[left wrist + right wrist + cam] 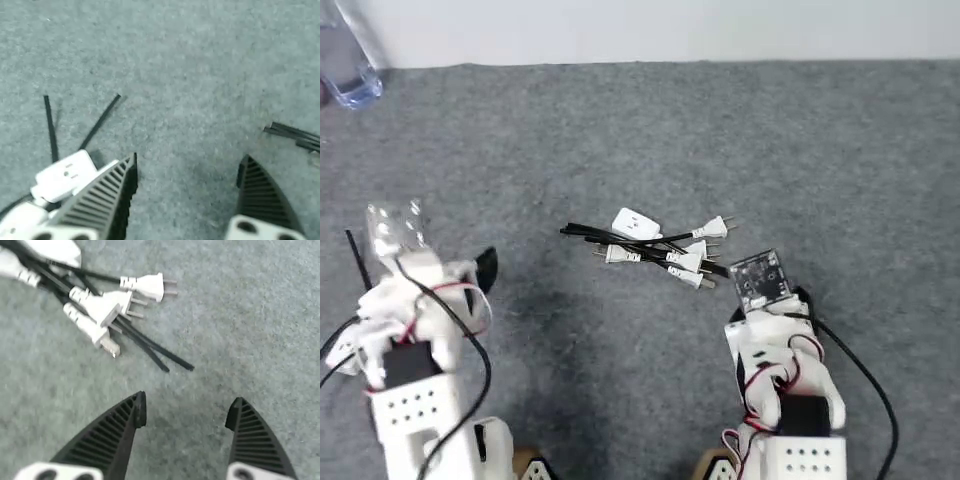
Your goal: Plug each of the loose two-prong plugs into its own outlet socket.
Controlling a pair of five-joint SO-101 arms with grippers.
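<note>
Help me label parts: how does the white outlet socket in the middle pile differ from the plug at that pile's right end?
The outlet socket is squat and blocky, with no prongs showing; the plug is slimmer and ends in two prongs. The outlet socket lies at the pile's far side; the plug lies at its right end, prongs pointing right. Both are white and lie loose on the grey table.

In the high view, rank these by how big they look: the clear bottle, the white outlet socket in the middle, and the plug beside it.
Largest: clear bottle, even though the frame edge cuts it off.
Next: white outlet socket.
Smallest: plug, slimmer than the socket.
</note>
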